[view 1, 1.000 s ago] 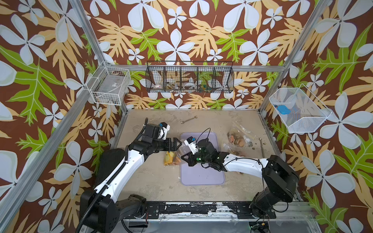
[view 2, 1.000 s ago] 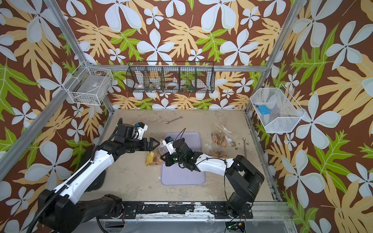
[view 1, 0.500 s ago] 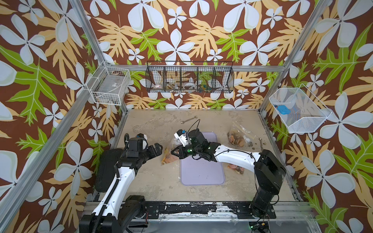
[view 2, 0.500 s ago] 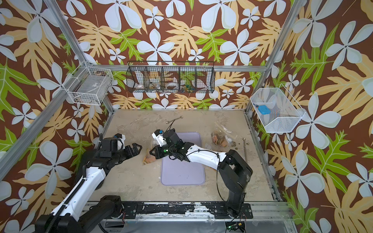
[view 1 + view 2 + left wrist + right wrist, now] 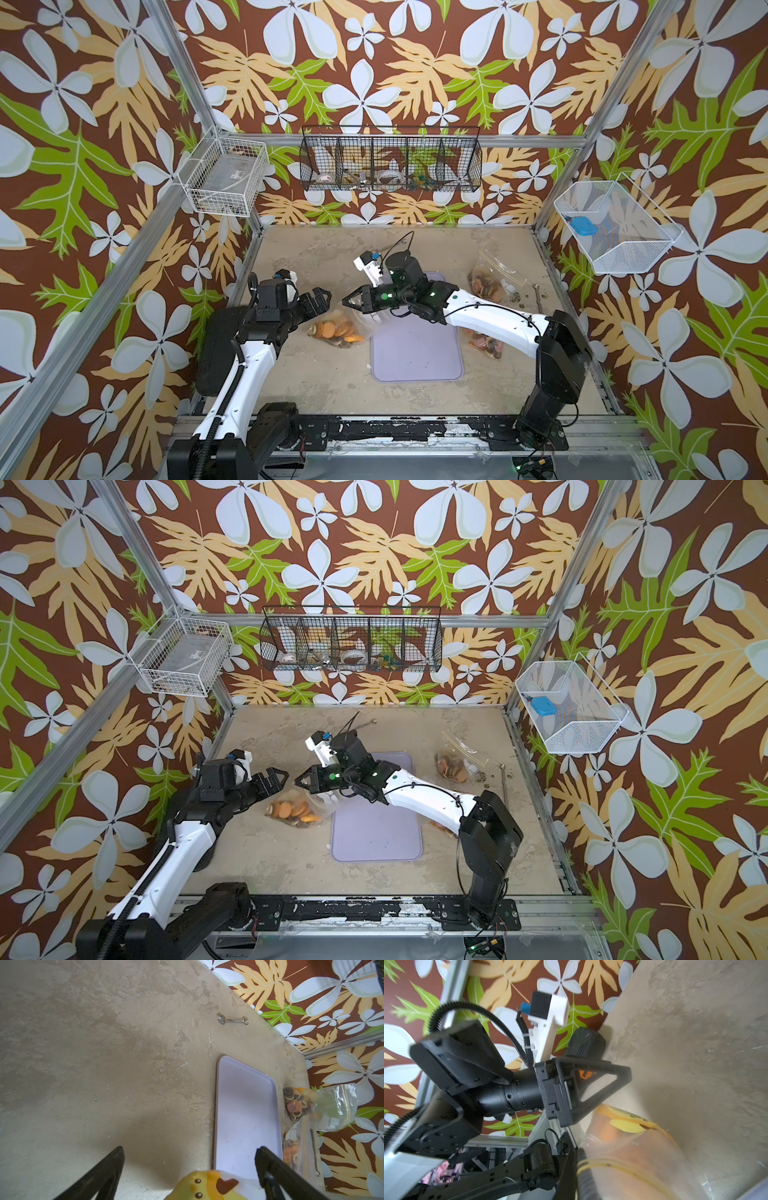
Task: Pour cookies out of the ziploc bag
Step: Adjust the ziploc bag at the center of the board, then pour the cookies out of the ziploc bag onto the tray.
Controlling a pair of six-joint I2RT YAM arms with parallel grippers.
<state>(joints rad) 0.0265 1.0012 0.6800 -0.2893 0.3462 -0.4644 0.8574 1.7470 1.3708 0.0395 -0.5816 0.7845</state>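
Floral wallpaper in brown, green and pale blue covers the walls [image 5: 374,62] around a mottled beige table [image 5: 316,257]. On the left wall hangs a white wire basket [image 5: 226,176], and on the back wall a black wire basket [image 5: 390,160] with several compartments.

Over the left part of the table, the left gripper [image 5: 323,301] has its jaws spread wide and holds nothing. In the left wrist view its two dark fingers [image 5: 112,1167] stand well apart, with a yellow chick-printed corner of the ziploc bag [image 5: 207,1186] showing between them.

Just right of it, the ziploc bag [image 5: 345,322] sags onto the table, beside the left edge of a lavender tray [image 5: 415,349]. The cookies [image 5: 332,330], orange and tan rounds, lie heaped inside the bag's lower end; none are on the tray. The right gripper [image 5: 347,300] is fully closed, its tip facing the left gripper. In the right wrist view the bag's yellow zip edge [image 5: 623,1163] runs out from its fingers, so it pinches the bag there.

A small wrench [image 5: 365,723] lies near the back wall. Right of the tray, a second bag [image 5: 488,280] of biscuits rests on the table, and a third bag [image 5: 484,343] peeks from under the right arm. A white mesh basket [image 5: 615,226] hangs on the right wall.
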